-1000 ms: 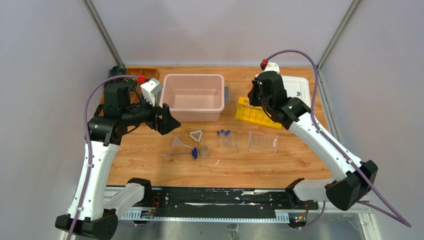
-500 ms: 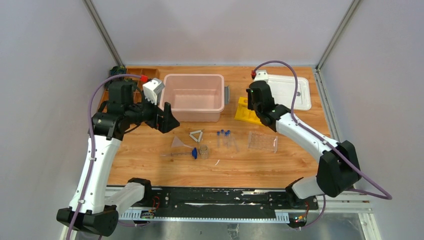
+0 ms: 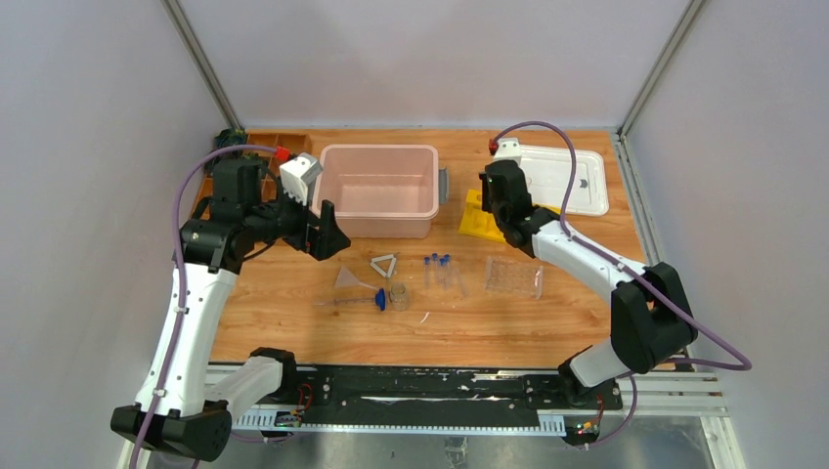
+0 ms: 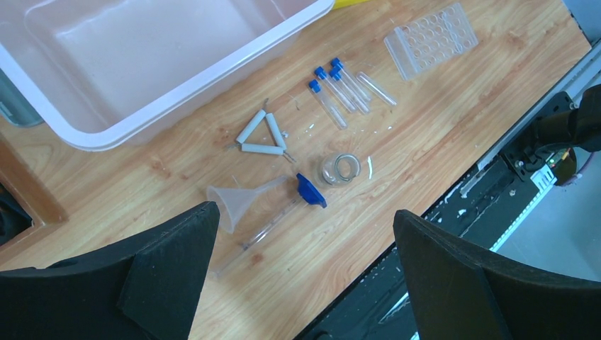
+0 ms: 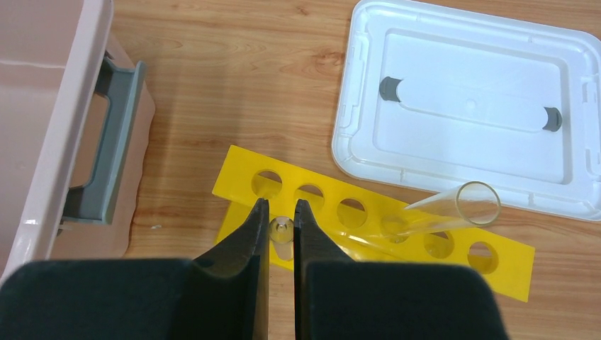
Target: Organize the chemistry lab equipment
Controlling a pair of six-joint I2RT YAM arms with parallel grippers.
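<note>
Yellow rack (image 5: pixel 331 205) lies under right hand (image 5: pixel 281 207) pinching a glass tube (image 5: pixel 282 228); left hand (image 4: pixel 305 216) spread.

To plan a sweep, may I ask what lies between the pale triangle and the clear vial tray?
Blue-capped vials lie on the wood between the pale triangle and the clear vial tray; the left wrist view shows them clearly.

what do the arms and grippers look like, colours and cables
The left arm and right arm match: white shells, black joints and bases. A purple cable loops along each to a red connector by the wrist. The left gripper and right gripper have matte black, wedge-shaped fingers.
</note>
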